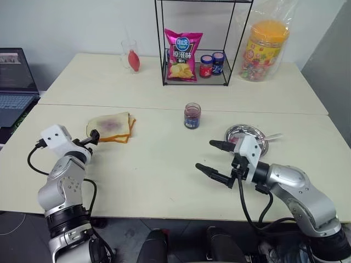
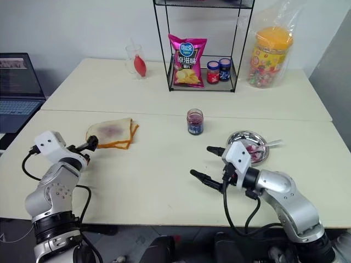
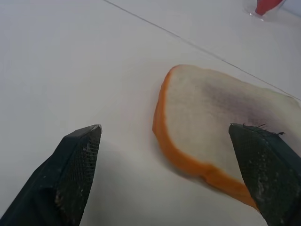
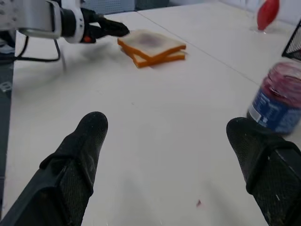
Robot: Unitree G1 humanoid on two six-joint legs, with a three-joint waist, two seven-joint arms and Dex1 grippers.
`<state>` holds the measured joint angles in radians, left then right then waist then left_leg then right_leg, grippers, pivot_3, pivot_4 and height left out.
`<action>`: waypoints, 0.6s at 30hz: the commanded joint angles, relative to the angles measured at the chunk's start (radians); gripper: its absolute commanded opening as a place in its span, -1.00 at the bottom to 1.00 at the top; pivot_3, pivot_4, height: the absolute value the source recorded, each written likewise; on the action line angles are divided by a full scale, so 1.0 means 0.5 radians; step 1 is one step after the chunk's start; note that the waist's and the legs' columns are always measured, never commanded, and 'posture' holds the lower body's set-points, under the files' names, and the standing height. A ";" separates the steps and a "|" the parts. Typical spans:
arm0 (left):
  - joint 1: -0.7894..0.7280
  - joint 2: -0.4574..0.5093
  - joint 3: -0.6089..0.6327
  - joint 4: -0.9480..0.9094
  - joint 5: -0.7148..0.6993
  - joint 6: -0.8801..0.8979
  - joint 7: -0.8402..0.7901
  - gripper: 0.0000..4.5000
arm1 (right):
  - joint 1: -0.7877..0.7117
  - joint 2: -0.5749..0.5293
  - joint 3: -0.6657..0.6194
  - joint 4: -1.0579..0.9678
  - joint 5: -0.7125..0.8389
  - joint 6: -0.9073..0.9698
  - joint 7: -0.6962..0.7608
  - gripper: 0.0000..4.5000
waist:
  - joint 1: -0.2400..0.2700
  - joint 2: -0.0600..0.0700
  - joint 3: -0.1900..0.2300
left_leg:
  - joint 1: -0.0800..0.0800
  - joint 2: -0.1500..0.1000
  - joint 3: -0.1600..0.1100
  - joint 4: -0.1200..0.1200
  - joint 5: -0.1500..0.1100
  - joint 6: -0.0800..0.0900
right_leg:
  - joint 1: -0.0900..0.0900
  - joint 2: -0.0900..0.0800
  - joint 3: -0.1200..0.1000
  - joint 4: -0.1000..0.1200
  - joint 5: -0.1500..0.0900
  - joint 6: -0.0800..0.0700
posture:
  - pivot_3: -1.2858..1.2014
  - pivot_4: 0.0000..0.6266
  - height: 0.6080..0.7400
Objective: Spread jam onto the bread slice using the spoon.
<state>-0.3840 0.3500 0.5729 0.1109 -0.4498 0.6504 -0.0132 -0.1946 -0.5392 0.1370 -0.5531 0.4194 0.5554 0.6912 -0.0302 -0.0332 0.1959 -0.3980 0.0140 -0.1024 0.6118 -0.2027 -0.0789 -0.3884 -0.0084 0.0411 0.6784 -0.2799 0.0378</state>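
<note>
While both claws stand spread wide with nothing in them, the job has hardly a tool in hand — the left claw [image 1: 92, 138] hovers just beside the near edge of the bread slice [image 1: 109, 125], which lies on top of a browner slice [image 1: 129, 131] on the counter [image 1: 153, 175], a faint purple smear in its middle. The right claw [image 1: 215, 160] hangs over the counter between the jar of jam [image 1: 192, 115] and the steel dish [image 1: 245, 135], near both, touching neither. The spoon [image 1: 271, 137] rests on that dish, handle poking out over the far-right rim.

To my eye the step now is fetching the spoon, so the right claw wants to swing back to the dish and pinch the slim handle well up, low and square — it looks slippery. The left might steady the bread by its crust, not press the crumb.
</note>
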 commanded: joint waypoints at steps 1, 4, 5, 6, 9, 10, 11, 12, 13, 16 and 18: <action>-0.102 0.029 -0.013 0.075 -0.045 0.038 -0.018 1.00 | -0.087 -0.013 -0.004 -0.075 0.050 0.083 0.003 0.99 | 0.000 0.000 0.000 | -0.001 0.000 0.000 0.000 0.000 0.000 | 0.000 0.000 0.000 0.000 0.000 0.000 | 0.03 -0.52 1.00; -0.225 0.003 0.015 0.222 -0.073 0.040 0.026 1.00 | -0.126 -0.022 -0.009 -0.068 0.046 0.102 0.019 0.99 | 0.009 -0.001 0.000 | -0.001 -0.001 -0.003 0.000 0.000 0.000 | -0.001 -0.001 -0.002 0.001 0.000 0.000 | 0.03 -0.52 1.00; -0.250 0.004 0.012 0.256 -0.075 0.035 0.019 1.00 | -0.129 -0.028 -0.014 -0.070 0.047 0.106 0.023 0.99 | 0.008 -0.001 0.000 | -0.001 -0.001 -0.003 0.000 0.001 -0.002 | 0.000 -0.001 -0.003 0.001 0.001 0.001 | 0.03 -0.52 1.00; -0.272 0.002 0.005 0.283 -0.076 0.031 0.012 1.00 | -0.131 -0.032 -0.020 -0.069 0.046 0.107 0.025 0.99 | 0.008 -0.001 0.000 | -0.001 -0.001 -0.003 0.001 0.001 -0.002 | 0.000 -0.001 -0.002 0.001 0.002 0.002 | 0.03 -0.52 1.00; -0.320 -0.005 -0.017 0.340 -0.073 0.039 0.002 1.00 | -0.126 -0.042 -0.030 -0.076 0.048 0.115 0.027 0.99 | 0.003 -0.001 0.000 | -0.001 -0.001 -0.002 0.001 0.002 -0.003 | 0.000 -0.001 -0.001 0.001 0.002 0.003 | 0.03 -0.52 1.00; -0.332 -0.009 -0.015 0.354 -0.075 0.038 0.005 0.92 | -0.124 -0.043 -0.032 -0.080 0.048 0.117 0.025 1.00 | 0.003 -0.001 0.000 | -0.001 -0.001 -0.001 0.001 0.002 -0.002 | 0.000 -0.001 0.000 0.001 0.002 0.003 | 0.03 -0.52 1.00; -0.339 -0.008 -0.016 0.363 -0.070 0.030 0.006 0.84 | -0.122 -0.044 -0.034 -0.084 0.051 0.121 0.024 1.00 | 0.003 -0.001 0.000 | -0.001 -0.001 -0.002 0.001 0.002 -0.002 | 0.000 -0.001 -0.001 0.001 0.002 0.003 | 0.03 -0.52 1.00; -0.351 -0.012 -0.002 0.376 -0.077 0.024 0.017 0.77 | -0.120 -0.046 -0.037 -0.087 0.053 0.124 0.022 1.00 | 0.003 -0.001 0.000 | -0.001 -0.001 -0.002 0.001 0.002 -0.003 | 0.000 -0.001 -0.001 0.001 0.002 0.003 | 0.03 -0.52 1.00; -0.359 -0.015 0.008 0.386 -0.078 0.011 0.026 0.70 | -0.119 -0.048 -0.040 -0.089 0.055 0.128 0.020 1.00 | 0.003 -0.001 0.000 | -0.001 -0.001 -0.002 0.001 0.002 -0.003 | 0.000 -0.001 -0.001 0.001 0.002 0.003 | 0.03 -0.52 1.00; -0.372 -0.019 0.019 0.380 -0.077 -0.010 0.045 0.43 | -0.111 -0.052 -0.047 -0.103 0.061 0.136 0.009 1.00 | 0.005 -0.001 0.000 | -0.001 -0.001 -0.002 0.001 0.002 -0.003 | 0.000 -0.001 -0.001 0.001 0.002 0.003 | 0.03 -0.52 1.00; -0.379 -0.036 0.036 0.352 -0.082 -0.031 0.087 0.23 | -0.109 -0.055 -0.051 -0.109 0.066 0.140 0.003 1.00 | 0.005 -0.001 0.000 | -0.001 -0.001 -0.002 0.001 0.002 -0.003 | 0.000 -0.001 -0.001 0.001 0.002 0.003 | 0.03 -0.52 1.00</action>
<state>-0.5523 0.3395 0.5806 0.3108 -0.4746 0.6535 0.0119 -0.2458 -0.5599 0.1390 -0.5628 0.4367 0.6269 0.6953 -0.0279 -0.0336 0.1959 -0.3985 0.0133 -0.1033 0.6122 -0.2018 -0.0803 -0.3885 -0.0092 0.0407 0.6788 -0.2788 0.0393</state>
